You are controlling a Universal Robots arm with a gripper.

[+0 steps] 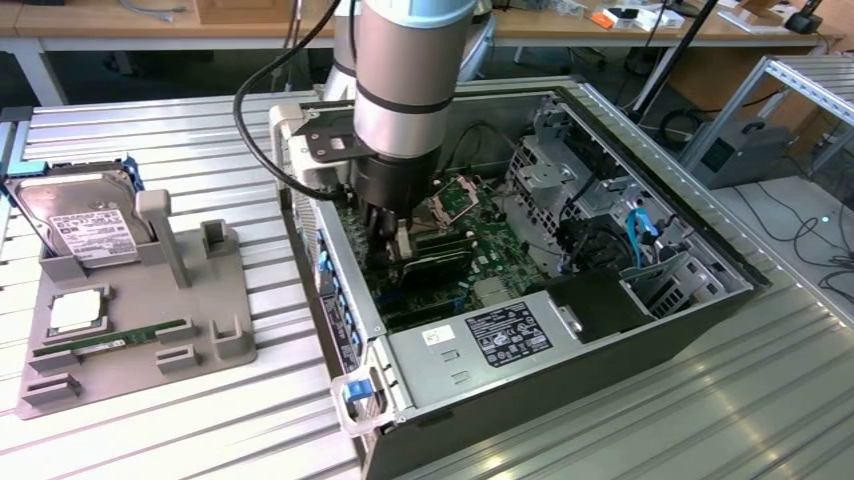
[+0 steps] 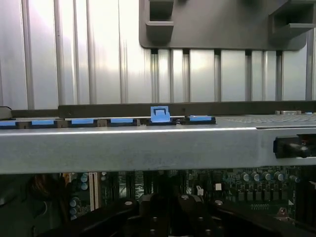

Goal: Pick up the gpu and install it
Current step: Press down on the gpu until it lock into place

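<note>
Claw [image 1: 396,243] shut in PC case [image 1: 641,330]; HDD [image 1: 83,225] on tray [image 1: 200,330].

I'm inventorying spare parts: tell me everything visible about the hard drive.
The hard drive is a silver, metal-looking box with a white printed label on its face. It leans tilted in the grey holder, at the exterior view's left, resting against the holder's posts. It sits outside the computer case.

The claw [image 1: 390,243] sits deep in the open case [image 1: 667,300], hemmed by its wall [image 1: 310,250] and upright cards [image 1: 554,165].
</note>
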